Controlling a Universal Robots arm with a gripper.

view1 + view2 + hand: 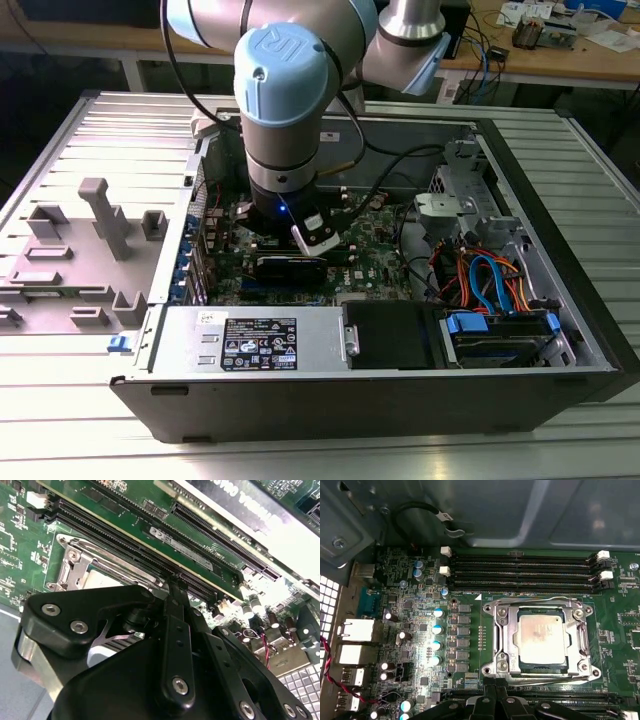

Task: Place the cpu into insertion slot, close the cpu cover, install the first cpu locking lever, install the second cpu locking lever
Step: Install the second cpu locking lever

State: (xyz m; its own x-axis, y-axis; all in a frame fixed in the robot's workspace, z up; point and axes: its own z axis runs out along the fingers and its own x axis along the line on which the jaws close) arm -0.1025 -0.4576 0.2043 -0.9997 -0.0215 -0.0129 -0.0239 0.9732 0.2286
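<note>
In the first wrist view, capacitors (438, 629) crowd the board beside the insertion slot (492, 630). The cpu (542, 638) sits seated in it, the cpu cover (543, 611) closed flat around it, memory slots (520, 572) running along one edge. The gripper (493, 700) is cut off at the frame edge; jaws' state cannot be told.
</note>
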